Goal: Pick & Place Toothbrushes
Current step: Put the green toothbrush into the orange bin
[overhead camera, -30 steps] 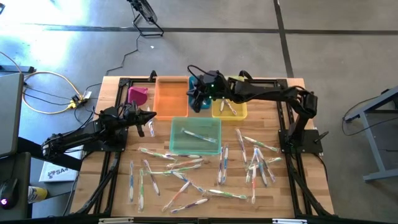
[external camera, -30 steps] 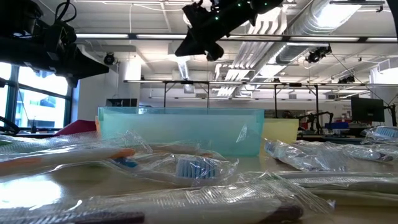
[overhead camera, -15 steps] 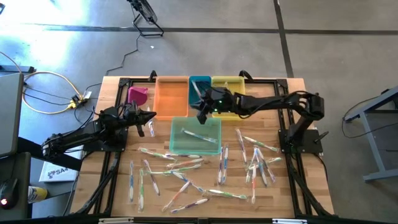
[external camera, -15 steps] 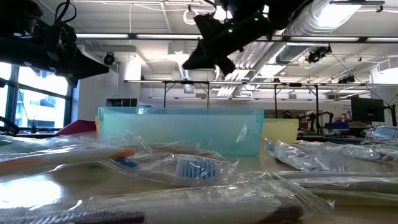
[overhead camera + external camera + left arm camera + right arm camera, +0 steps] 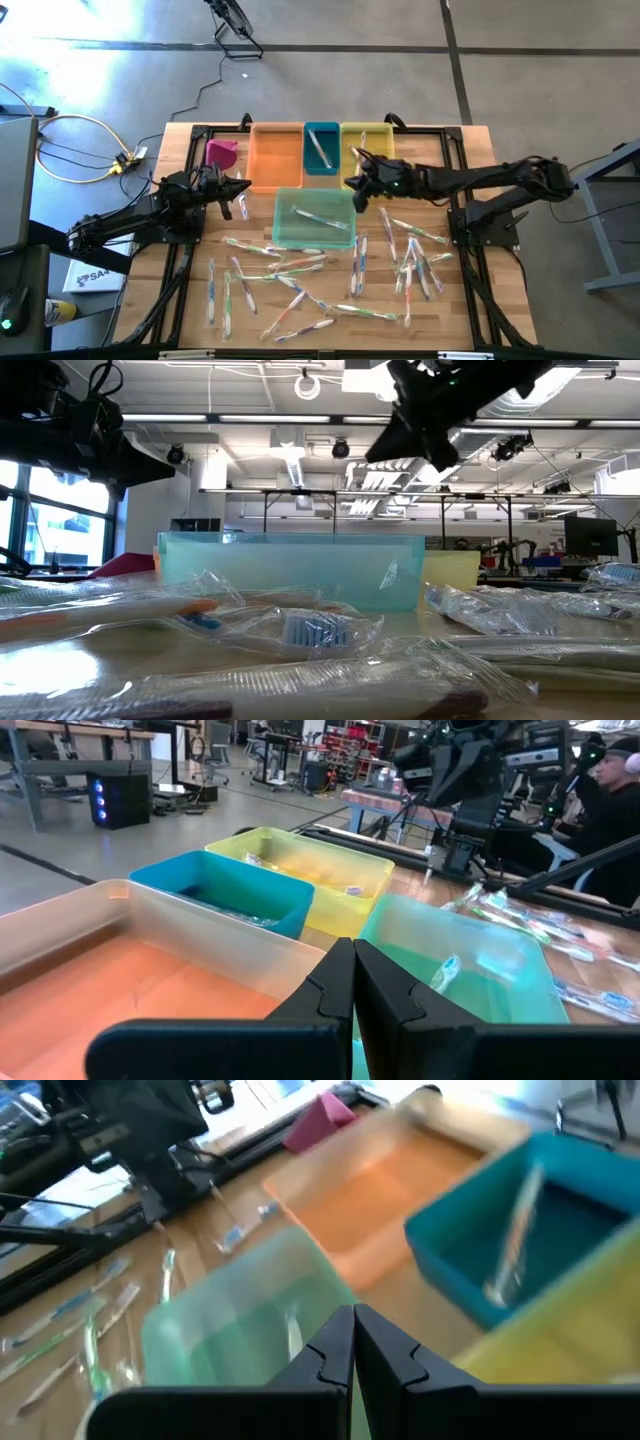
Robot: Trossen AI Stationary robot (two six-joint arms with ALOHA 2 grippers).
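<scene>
The right pincer (image 5: 350, 183) is hanging with its fingers pressed together and nothing between them, above the bench (image 5: 460, 310) at the corner where the green bin (image 5: 313, 219), the blue bin (image 5: 321, 148) and the yellow bin (image 5: 368, 154) meet. The left pincer (image 5: 245, 189) is waiting, likewise closed and empty, beside the orange bin (image 5: 274, 155). Most of the toothbrushes (image 5: 300, 297) are lying scattered over the near half of the bench, a few already resting inside the green, blue and yellow bins.
</scene>
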